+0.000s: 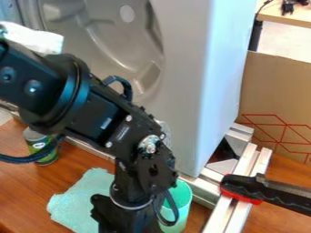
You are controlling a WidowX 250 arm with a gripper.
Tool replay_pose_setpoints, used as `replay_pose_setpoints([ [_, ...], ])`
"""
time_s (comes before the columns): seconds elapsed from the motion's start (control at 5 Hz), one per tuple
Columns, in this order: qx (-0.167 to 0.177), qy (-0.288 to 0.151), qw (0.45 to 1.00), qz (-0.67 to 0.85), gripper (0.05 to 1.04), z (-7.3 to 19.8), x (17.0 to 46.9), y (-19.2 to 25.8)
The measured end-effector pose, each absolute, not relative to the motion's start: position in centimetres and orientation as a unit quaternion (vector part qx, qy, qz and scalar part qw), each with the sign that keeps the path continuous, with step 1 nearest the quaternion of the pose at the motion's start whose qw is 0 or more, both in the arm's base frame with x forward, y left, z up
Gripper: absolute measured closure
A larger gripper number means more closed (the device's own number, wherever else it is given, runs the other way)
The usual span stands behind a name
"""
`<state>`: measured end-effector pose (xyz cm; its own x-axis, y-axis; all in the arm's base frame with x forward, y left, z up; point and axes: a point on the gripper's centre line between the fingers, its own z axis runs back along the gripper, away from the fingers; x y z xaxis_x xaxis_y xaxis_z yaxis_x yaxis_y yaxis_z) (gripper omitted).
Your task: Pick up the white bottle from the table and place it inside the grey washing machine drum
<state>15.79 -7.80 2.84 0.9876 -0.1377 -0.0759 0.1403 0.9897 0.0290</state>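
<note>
From the camera view, the pincer (124,219) hangs over the cloth (76,200); can't tell if it's open or gripping anything, its lower end's cut off. Green cup (183,200) stands right of the cloth, partly behind a cable (173,208). Farther right, the clamp (242,187) probably steadies the rails (226,214).
</note>
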Motion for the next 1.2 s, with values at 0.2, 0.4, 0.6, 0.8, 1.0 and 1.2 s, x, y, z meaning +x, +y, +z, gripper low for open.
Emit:
replay_pose_setpoints([
  [0.2, 0.012, 0.023, 0.999, -0.033, 0.515, 6.2, 16.9, -6.2],
  [0.4, 0.002, -0.016, 1.0, 0.025, 0.515, 10.8, 18.4, -2.0],
  [0.6, -0.01, -0.051, 0.997, 0.065, 0.515, 14.7, 20.5, 2.4],
  [0.8, -0.004, -0.071, 0.995, 0.076, 0.515, 15.9, 23.1, 5.3],
  [1.0, -0.009, -0.098, 0.993, 0.071, 0.515, 16.9, 25.8, 7.5],
  [1.2, -0.006, -0.114, 0.991, 0.063, 0.515, 17.3, 28.3, 9.0],
])
